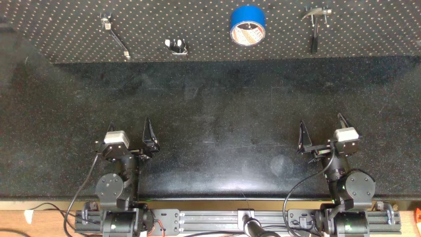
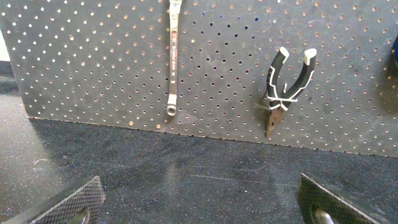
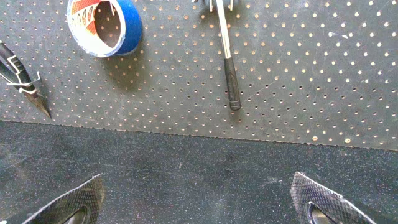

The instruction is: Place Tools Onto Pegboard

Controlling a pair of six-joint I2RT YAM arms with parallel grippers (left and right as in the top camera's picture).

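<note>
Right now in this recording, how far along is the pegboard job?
Done: the silver wrench, black-and-white pliers, blue tape roll and black-handled hammer all hang on the perforated pegboard. In hand: nothing; the left gripper and right gripper are open, near their bases over the black mat. Left: apparently nothing, since every tool I see is hung.
</note>
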